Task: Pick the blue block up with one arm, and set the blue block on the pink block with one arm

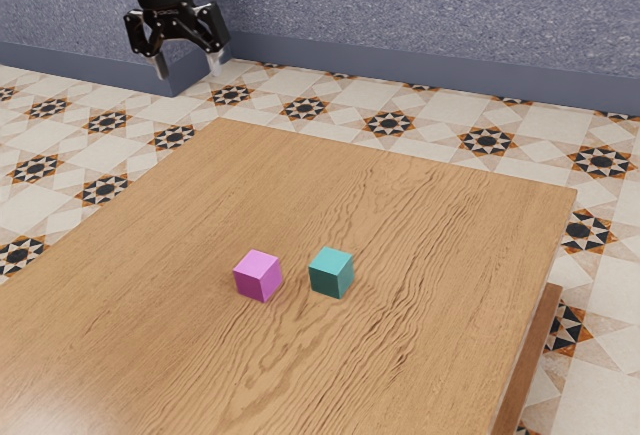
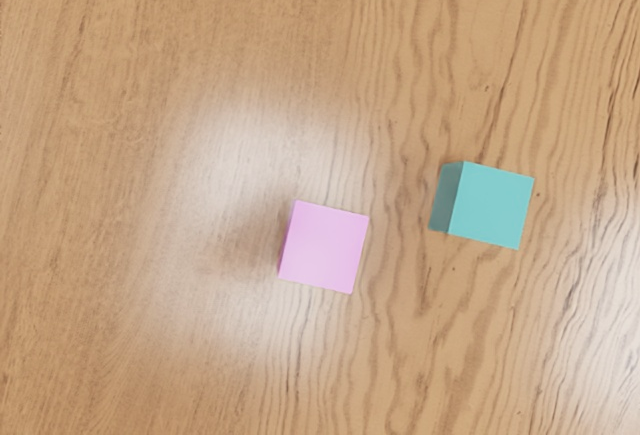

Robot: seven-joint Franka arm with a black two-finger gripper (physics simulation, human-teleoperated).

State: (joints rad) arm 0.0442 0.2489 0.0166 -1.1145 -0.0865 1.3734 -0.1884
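A teal-blue block (image 1: 331, 272) rests on the wooden table (image 1: 420, 215), just to the exterior view's right of a pink block (image 1: 258, 275); a small gap separates them. My gripper (image 1: 187, 63) hangs high above the table's far left corner, well away from both blocks, open with nothing between its fingers. From the wrist view I look straight down on the pink block (image 2: 323, 246) and the blue block (image 2: 483, 204) lying side by side on the wood.
The table's right edge (image 1: 545, 305) drops off to a patterned tile floor (image 1: 600, 285). A grey-blue wall (image 1: 420, 5) runs behind the table. Bare wood surrounds both blocks.
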